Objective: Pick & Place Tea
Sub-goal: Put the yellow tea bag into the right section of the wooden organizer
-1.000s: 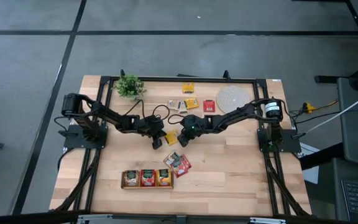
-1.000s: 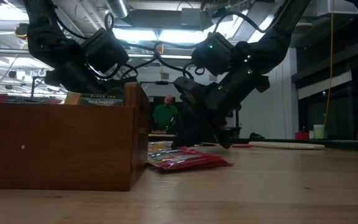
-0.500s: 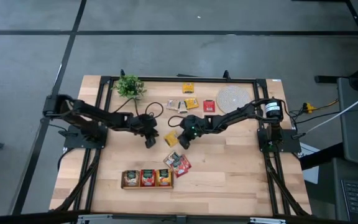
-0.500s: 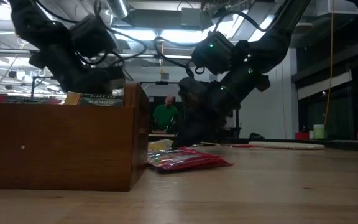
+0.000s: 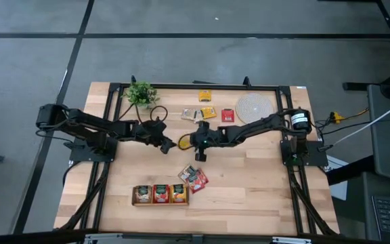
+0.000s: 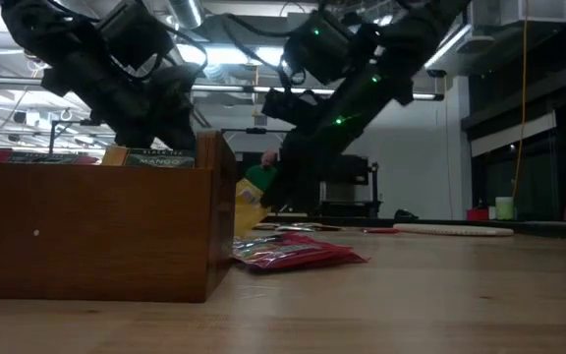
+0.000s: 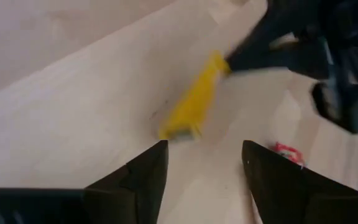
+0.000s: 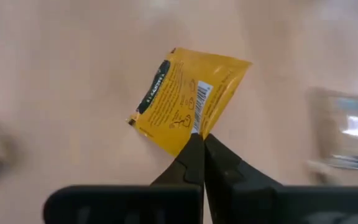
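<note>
We are pinching a flat yellow paper sachet (image 8: 188, 106) by its corner in our right gripper (image 8: 199, 146); our left gripper (image 7: 204, 163) is gaping empty beside it. Its print stays unreadable.

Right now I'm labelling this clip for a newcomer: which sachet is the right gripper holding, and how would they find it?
Start at the middle of the wooden table, where the two arms meet. There the right gripper pinches one corner of a yellow sachet, hanging off the table. Unlike the red sachets lying flat near the tray, it is yellow and lifted.
</note>
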